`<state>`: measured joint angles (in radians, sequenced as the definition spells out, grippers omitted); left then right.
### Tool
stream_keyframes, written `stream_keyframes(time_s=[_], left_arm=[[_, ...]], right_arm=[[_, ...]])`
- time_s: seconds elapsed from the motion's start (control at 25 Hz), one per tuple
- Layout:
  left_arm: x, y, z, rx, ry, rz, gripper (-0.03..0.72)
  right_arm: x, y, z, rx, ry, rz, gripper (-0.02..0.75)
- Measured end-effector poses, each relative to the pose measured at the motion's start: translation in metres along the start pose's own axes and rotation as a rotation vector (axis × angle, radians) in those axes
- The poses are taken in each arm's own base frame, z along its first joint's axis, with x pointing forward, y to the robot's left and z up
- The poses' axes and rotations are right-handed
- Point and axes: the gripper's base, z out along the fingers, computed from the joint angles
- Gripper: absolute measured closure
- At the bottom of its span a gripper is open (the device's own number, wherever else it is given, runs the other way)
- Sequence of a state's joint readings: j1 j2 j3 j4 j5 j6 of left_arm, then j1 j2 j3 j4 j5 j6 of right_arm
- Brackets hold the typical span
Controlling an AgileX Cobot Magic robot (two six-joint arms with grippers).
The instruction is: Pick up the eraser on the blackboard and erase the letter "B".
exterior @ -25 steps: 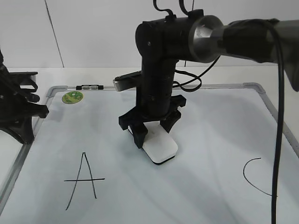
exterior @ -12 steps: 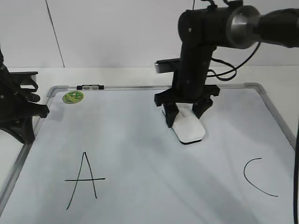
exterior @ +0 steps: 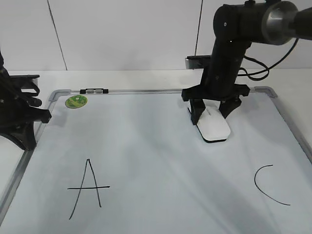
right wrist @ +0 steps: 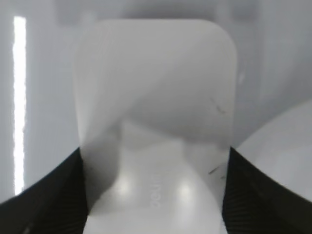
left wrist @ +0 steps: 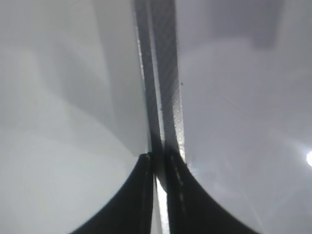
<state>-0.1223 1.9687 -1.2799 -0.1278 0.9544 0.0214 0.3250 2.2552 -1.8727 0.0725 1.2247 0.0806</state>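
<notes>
**Ann:** Exterior view: the whiteboard [exterior: 146, 161] fills the table, pale with a grey frame, a green sticker [exterior: 76, 101] and a small clip [exterior: 94, 90] along its top-left edge. An "A" [exterior: 87, 187] sits lower left, a "C" [exterior: 269, 185] lower right, and I see no "B" between them.

**Raj:** And the arms?

**Ann:** Right arm [exterior: 243, 29] reaches in from the upper right, its gripper [exterior: 212, 113] pointing down at the board's upper-right area. Left gripper [exterior: 19, 109] sits at the left frame edge.

**Raj:** The eraser?

**Ann:** The eraser [exterior: 213, 127] is clamped between the right fingers, base on the board. Right wrist view shows the eraser [right wrist: 155, 122] squeezed by both black fingers [right wrist: 44, 195].

**Raj:** Left one?

**Ann:** Left wrist view: its fingertips [left wrist: 146, 195] are nearly touching, holding nothing, over the frame [left wrist: 161, 73].
</notes>
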Motion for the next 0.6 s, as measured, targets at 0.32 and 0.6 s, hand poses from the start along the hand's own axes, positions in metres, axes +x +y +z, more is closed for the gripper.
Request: stream_keyframes(time_s=[0.32,0.6], left_arm=[[0.001,0.000,0.000,0.000,0.006,0.000,0.660],[0.001,0.000,0.000,0.000,0.015,0.000,0.660]], right_arm=[[0.007,-0.002,-0.035,-0.006,-0.069,-0.013,0.180],[0.023,-0.001,-0.095,0.000,-0.195,-0.030,0.180]])
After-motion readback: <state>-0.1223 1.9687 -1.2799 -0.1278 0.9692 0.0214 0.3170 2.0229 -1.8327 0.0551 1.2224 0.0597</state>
